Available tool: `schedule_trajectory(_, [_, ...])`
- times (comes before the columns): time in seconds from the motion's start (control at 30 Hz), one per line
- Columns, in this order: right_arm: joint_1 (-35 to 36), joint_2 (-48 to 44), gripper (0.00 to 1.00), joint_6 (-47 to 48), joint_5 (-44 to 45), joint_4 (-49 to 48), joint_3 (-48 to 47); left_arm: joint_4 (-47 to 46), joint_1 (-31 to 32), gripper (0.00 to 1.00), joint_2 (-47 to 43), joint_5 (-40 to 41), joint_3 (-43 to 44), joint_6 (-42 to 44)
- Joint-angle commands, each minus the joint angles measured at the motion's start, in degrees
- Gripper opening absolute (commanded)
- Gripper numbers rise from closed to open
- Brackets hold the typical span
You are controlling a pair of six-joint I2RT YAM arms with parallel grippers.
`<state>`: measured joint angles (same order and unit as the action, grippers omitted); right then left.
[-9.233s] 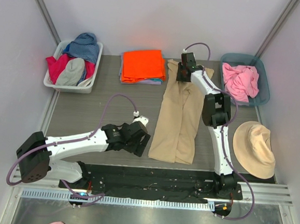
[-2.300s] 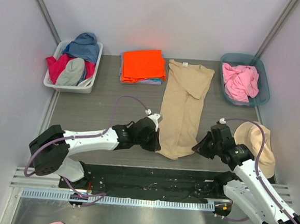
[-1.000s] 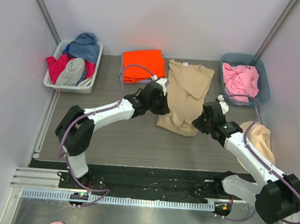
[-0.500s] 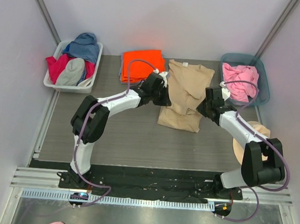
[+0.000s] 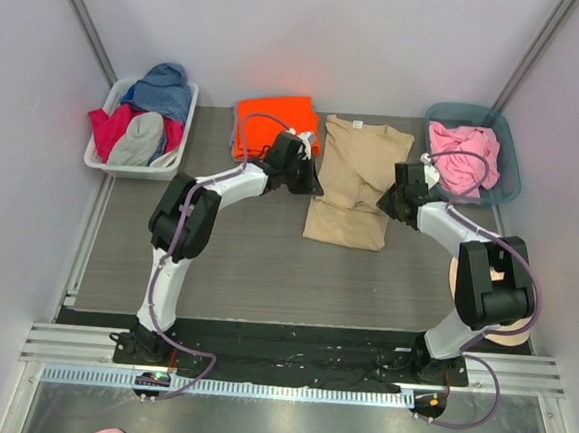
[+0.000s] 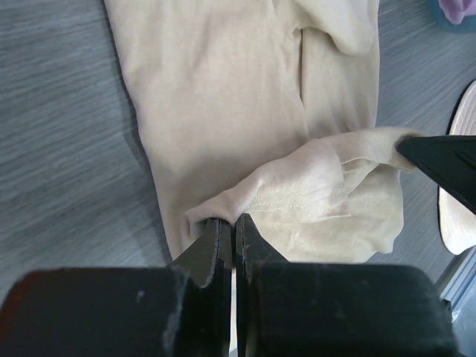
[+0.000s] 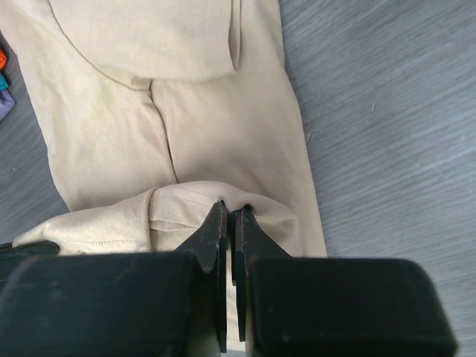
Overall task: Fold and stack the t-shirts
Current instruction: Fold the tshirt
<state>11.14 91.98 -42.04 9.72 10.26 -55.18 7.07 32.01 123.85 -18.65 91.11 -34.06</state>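
Observation:
The tan t-shirt [image 5: 358, 177] lies lengthwise on the table, its near hem lifted and doubled back over its middle. My left gripper [image 5: 313, 189] is shut on the hem's left corner, seen up close in the left wrist view [image 6: 233, 221] with the tan cloth [image 6: 216, 97] under it. My right gripper [image 5: 384, 206] is shut on the right corner [image 7: 232, 210], above the shirt's sleeve area [image 7: 186, 111]. An orange t-shirt [image 5: 275, 125] lies folded on a stack at the far middle, a lavender edge [image 5: 296, 158] showing under it. A pink t-shirt [image 5: 462, 155] sits crumpled in a bin.
A white bin [image 5: 95, 158] of mixed clothes stands at the far left. The teal bin [image 5: 511, 154] holding the pink shirt is at the far right. A straw hat [image 5: 510, 337] lies at the right, partly behind my right arm, its brim visible [image 6: 461, 201].
Both grippers have carried the tan shirt's near hem away from the arm bases toward the far end, folding the lower part over; the shirt now looks much shorter.

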Motion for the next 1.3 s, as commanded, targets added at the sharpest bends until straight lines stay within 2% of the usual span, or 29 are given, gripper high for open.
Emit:
schedule_trajectory(0.0, [-1.11, 1.35, 0.01, 1.17, 0.22, -4.19, -3.79, -2.24, -0.98, 0.01, 1.82, -2.96, 5.21, -0.56])
schedule_trajectory(0.07, [-1.64, 1.97, 0.01, 1.43, 0.22, -4.63, -4.58, -2.15, -1.33, 0.06, 2.62, -3.58, 7.05, -1.0])
schedule_trajectory(0.13, [-2.43, 2.85, 0.09, 1.52, -0.04, -4.72, -5.64, -1.97, -1.6, 0.13, 4.2, -4.45, 8.55, -1.27])
schedule_trajectory(0.17, [-2.61, 3.11, 0.16, 1.52, -0.31, -4.9, -5.99, -1.8, -1.69, 0.31, 4.81, -4.81, 10.47, -1.7])
schedule_trajectory(0.2, [-3.05, 3.72, 0.29, 1.96, -0.4, -5.16, -6.95, -1.62, -1.77, 0.42, 6.12, -5.16, 11.62, -1.88])
schedule_trajectory(0.23, [-3.4, 3.99, 0.35, 2.22, -0.75, -5.34, -7.48, -0.84, -1.86, 0.51, 6.83, -5.42, 12.85, -1.88])
schedule_trajectory(0.27, [-4.27, 4.25, 0.42, 2.58, -1.71, -5.69, -8.1, 0.13, -2.3, 0.77, 7.45, -5.6, 16.0, -1.8])
schedule_trajectory(0.3, [-4.89, 4.43, 0.57, 3.27, -1.8, -5.6, -9.32, 1.27, -2.74, 0.83, 8.15, -5.6, 17.59, -1.8])
schedule_trajectory(0.33, [-5.59, 4.26, 0.63, 3.63, -2.07, -5.6, -9.86, 3.11, -3.7, 0.88, 8.68, -5.69, 19.0, -1.8])
schedule_trajectory(0.37, [-6.99, 3.99, 0.67, 4.07, -2.42, -5.52, -10.3, 3.82, -4.32, 0.99, 8.51, -5.78, 20.58, -1.88])
schedule_trajectory(0.43, [-8.23, 2.42, 0.7, 5.38, -3.21, -4.29, -11.27, 4.27, -6.16, 1.0, 5.98, -5.69, 20.43, -2.06])
schedule_trajectory(0.53, [-9.38, -0.04, 0.72, 6.97, -4.18, -2.01, -10.66, 3.65, -7.66, 0.99, 1.85, -4.9, 15.69, -1.45])
schedule_trajectory(0.63, [-9.29, -3.47, 0.72, 7.15, -6.89, 0.72, -7.85, 2.43, -7.4, 1.0, -3.78, -5.07, 7.7, -1.53])
schedule_trajectory(0.77, [-8.77, -8.13, 0.72, 5.57, -13.31, 1.16, -1.26, -1.08, -5.21, 1.0, -10.28, -4.11, -8.0, -2.14])
schedule_trajectory(0.9, [-7.54, -13.31, 0.73, 6.27, -14.29, 2.22, 5.85, -8.72, -2.83, 0.97, -14.95, -3.41, -20.07, -5.04])
schedule_trajectory(0.97, [-7.36, -14.63, 0.73, 6.44, -14.46, 2.13, 8.14, -10.93, -1.34, 0.92, -15.31, -3.32, -24.99, -6.53])
schedule_trajectory(1.07, [-7.44, -16.48, 0.72, 6.97, -15.42, 0.3, 12.63, -13.74, 0.24, 0.8, -15.66, -2.36, -28.78, -7.59])
schedule_trajectory(1.27, [-7.36, -17.19, 0.72, 7.5, -16.57, -2.26, 17.56, -15.42, 1.21, 0.7, -14.43, -0.33, -30.64, -7.33])
